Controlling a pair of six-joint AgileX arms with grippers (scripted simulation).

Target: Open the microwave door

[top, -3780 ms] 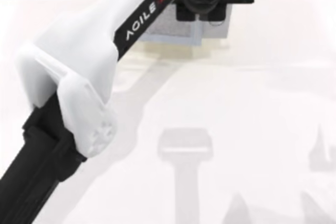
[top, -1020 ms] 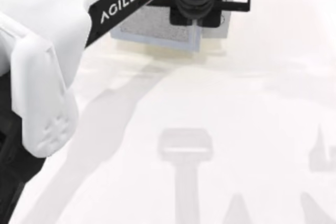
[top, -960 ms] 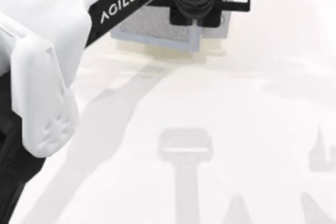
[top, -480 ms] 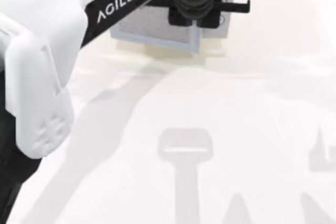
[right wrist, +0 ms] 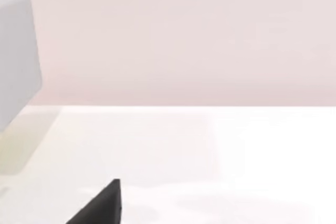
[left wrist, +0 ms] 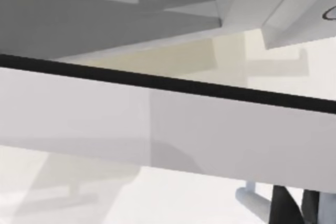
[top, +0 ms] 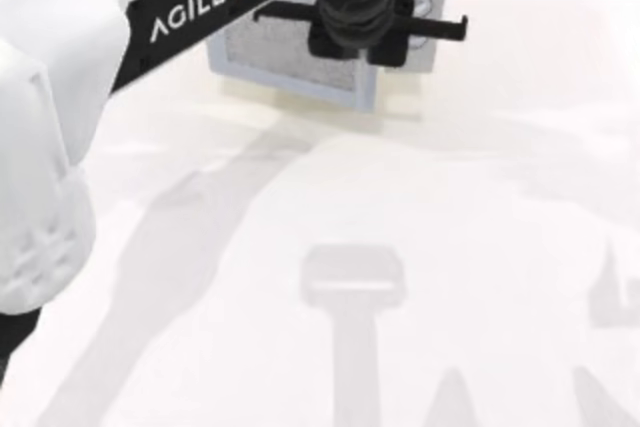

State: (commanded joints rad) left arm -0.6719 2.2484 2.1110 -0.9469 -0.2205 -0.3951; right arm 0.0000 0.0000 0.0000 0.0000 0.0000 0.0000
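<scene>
Microwave sits at the table's far edge, knobs panel on its right end. Door now swung further off the body than half a second ago, its handle edge angled out toward the near side, pale interior showing behind it. Left gripper is at the door's handle edge and has shifted nearer with it; how wide its fingers stand, or whether they hold the handle, I cannot tell. Right arm out of top view, parked; only a dark fingertip shows

The left arm is showing white lettering "AGILE" and a red X on its black band.
</scene>
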